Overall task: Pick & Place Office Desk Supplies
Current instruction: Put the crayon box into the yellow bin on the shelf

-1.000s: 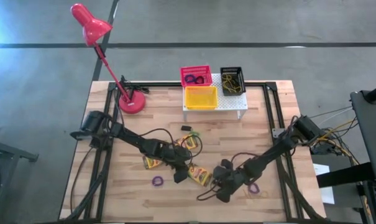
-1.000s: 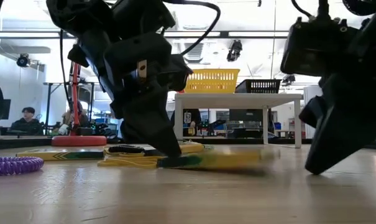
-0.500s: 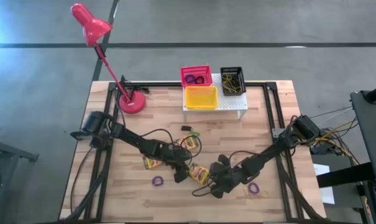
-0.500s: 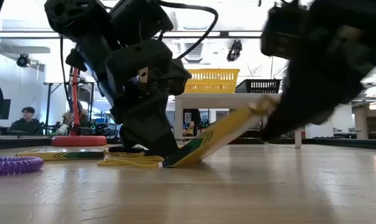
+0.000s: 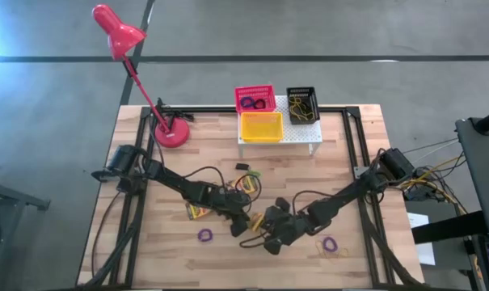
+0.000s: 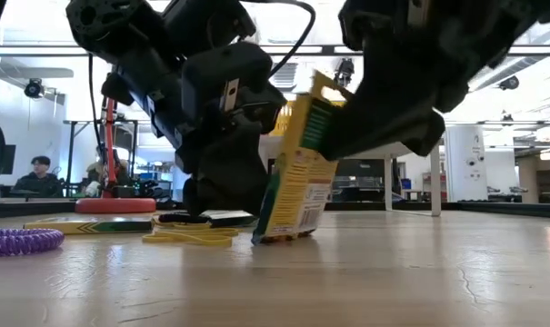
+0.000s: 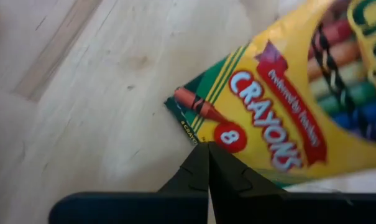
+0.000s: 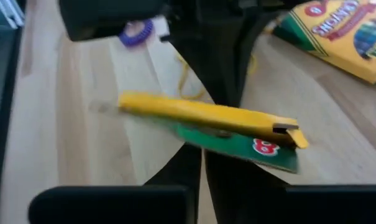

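Note:
A yellow-and-green crayon box (image 6: 297, 173) stands almost upright, its low edge (image 6: 276, 238) on the table between both grippers. My left gripper (image 5: 240, 224) is shut at that edge; my right gripper (image 5: 268, 232) is shut behind the box. A second crayon box (image 5: 197, 212) lies flat under my left arm. One purple loop (image 5: 204, 235) and another (image 5: 331, 243) lie near the near edge. The pink-red basket (image 5: 255, 99), black basket (image 5: 301, 103) and yellow basket (image 5: 261, 126) sit on the shelf. My left gripper sets its shut fingertips (image 7: 203, 152) against the box's printed front face at its low corner (image 7: 194, 121), coming down at a slant from the table's left. That edge stays on the wood. My right gripper pushes with its shut fingers (image 8: 194, 165) on the box's back face (image 8: 237, 144), from the table's right, slanting up. The box leans tilted against them, its top end (image 6: 325, 86) lifted.
A red desk lamp (image 5: 119, 32) stands at the far left on its base (image 5: 171, 133). The white shelf (image 5: 309, 141) is at the far middle. A small black item (image 5: 242, 167) and yellow loops (image 5: 244, 184) lie by my left arm. A person (image 6: 40, 173) sits far behind.
My right gripper has moved toward the table's left, toward my left gripper, and risen. The crayon box has tipped from lying flat to nearly upright: its right end went up, while its left edge stayed on the table by my left fingers.

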Controlling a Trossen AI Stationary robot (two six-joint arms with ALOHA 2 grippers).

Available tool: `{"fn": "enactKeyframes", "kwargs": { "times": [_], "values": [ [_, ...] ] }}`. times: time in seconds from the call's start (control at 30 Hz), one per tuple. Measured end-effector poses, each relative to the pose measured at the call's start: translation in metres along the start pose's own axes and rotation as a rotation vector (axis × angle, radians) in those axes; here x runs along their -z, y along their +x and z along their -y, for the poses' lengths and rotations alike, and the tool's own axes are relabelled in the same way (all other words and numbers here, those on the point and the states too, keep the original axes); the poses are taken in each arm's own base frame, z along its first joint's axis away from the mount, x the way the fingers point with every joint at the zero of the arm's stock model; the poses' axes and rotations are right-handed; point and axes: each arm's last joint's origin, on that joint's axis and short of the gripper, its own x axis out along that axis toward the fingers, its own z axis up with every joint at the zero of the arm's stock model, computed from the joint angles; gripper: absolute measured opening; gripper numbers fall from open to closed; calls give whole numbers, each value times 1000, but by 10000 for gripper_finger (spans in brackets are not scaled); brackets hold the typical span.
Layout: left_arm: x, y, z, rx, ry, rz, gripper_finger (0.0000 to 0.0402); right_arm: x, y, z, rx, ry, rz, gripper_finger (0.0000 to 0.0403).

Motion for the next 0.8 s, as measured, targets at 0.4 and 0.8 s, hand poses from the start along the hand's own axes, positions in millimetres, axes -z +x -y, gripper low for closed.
{"fn": "enactKeyframes", "kwargs": {
  "times": [0.4, 0.8],
  "values": [
    [-5, -11, 6, 22, 3, 13, 1, -12, 3, 2, 6, -26, 21, 141],
    [-1, -29, 27, 60, 56, 0, 1, -13, 3, 2, 10, -32, 27, 233]
  ]
}}
